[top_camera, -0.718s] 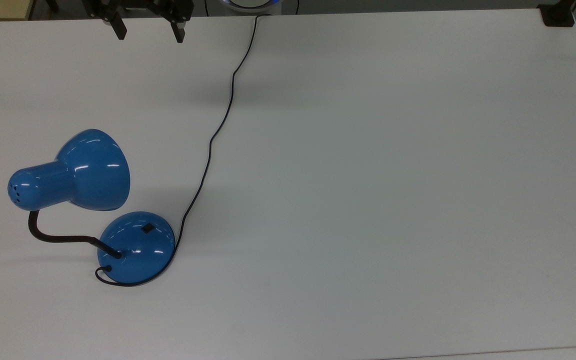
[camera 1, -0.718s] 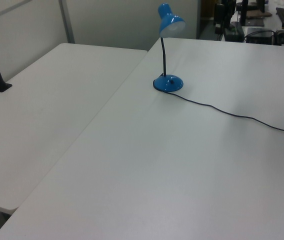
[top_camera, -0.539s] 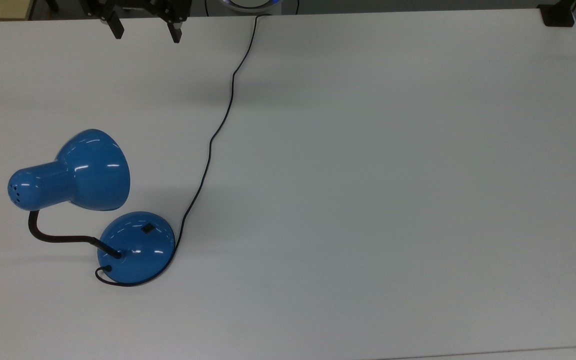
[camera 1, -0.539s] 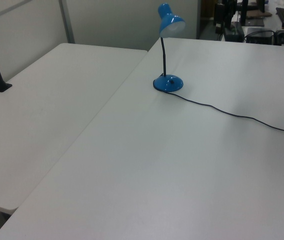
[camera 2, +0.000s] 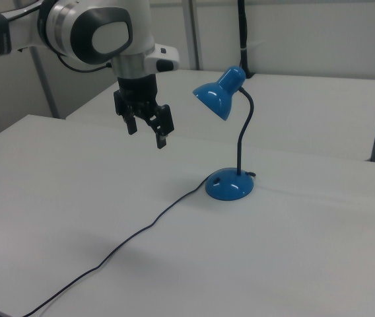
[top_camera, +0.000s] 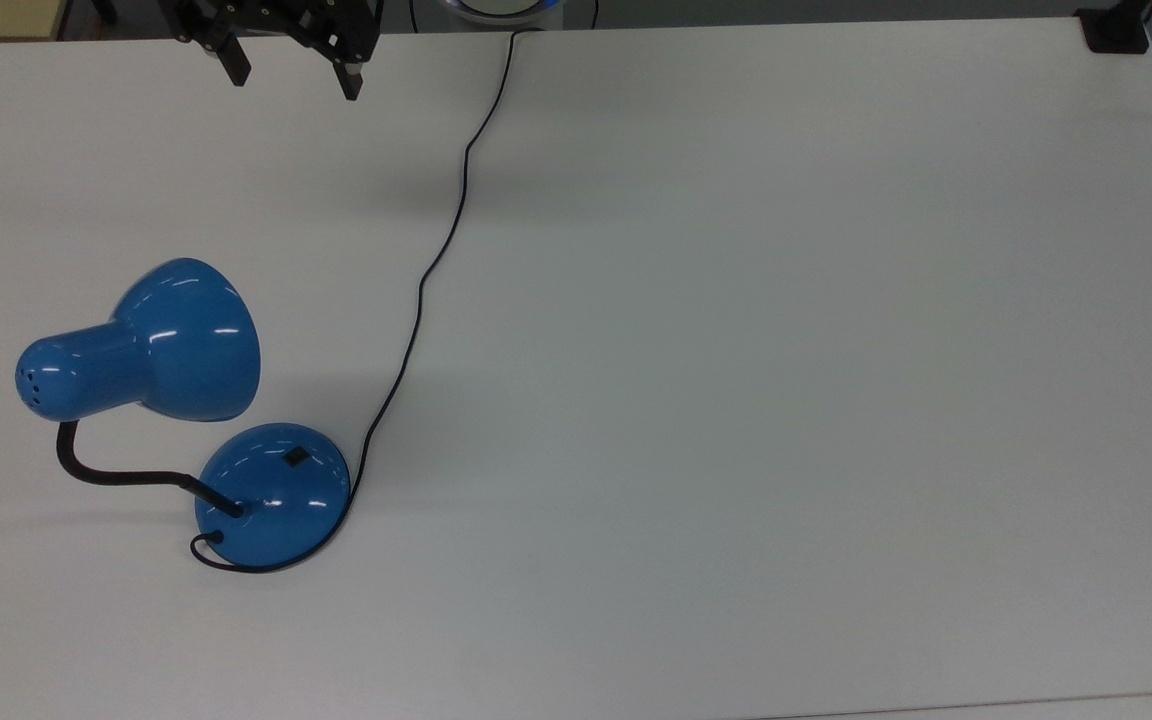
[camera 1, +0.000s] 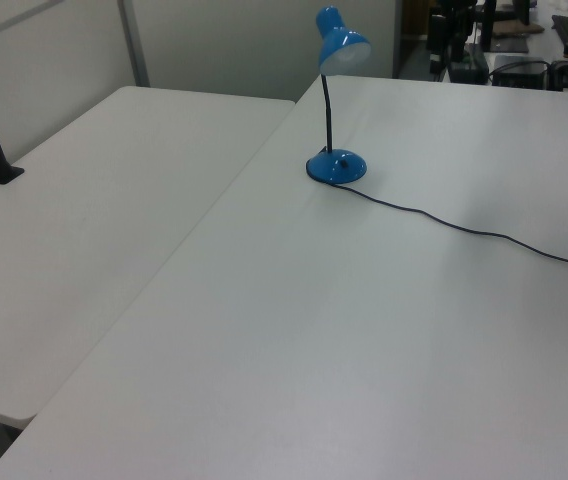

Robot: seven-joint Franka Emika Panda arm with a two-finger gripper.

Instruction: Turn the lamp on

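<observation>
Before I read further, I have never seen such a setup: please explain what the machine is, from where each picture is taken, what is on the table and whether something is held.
The machine is one robot arm. Its grasping part, the tool, has two black fingers, spread apart and holding nothing. The top view looks straight down on the white table; there the tool is at the upper edge. The left view and the right view look across the table from the sides. On the table stands a blue lamp, with a small black switch on its round base. A thin black cord runs from the base over the table. The tool hangs in the air, apart from the lamp. A second table is beside.
</observation>
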